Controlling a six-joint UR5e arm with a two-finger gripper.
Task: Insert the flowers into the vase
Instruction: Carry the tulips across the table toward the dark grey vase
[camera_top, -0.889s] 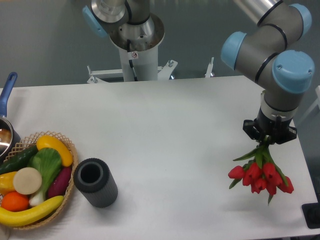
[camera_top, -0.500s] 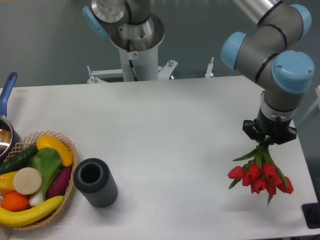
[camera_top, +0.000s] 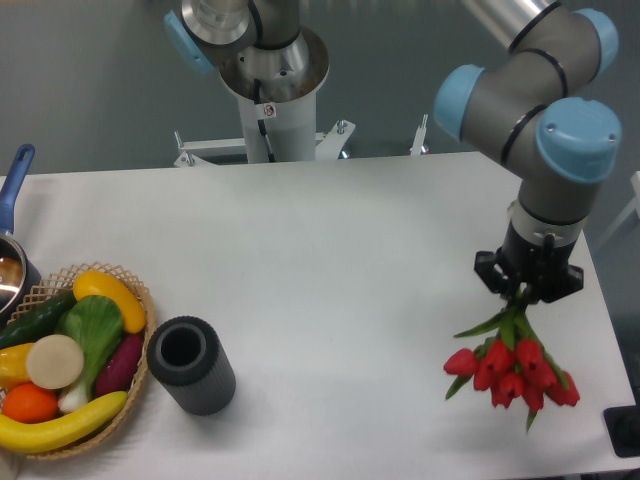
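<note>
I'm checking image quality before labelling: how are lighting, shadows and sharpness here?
Fixed camera: even, soft light; faint shadows beside the vase and under the flowers on the table; mild sheen on the arm's blue joint caps; everything reasonably sharp, including the hand.

Red tulip bunch hanging head-down at the table's right side; dark ribbed vase standing near the front-left.

The bunch of red tulip heads on green stems with green leaves (camera_top: 510, 368) hangs upside down, stems gathered at the top and blooms spread below, over the white table near its right edge and toward the front-right corner; whether the blooms touch the surface cannot be told. The short dark grey cylindrical vase with ribbed sides (camera_top: 192, 365) stands upright near the front edge on the left side, its round hollow top open and facing up, well apart from the tulips.
</note>
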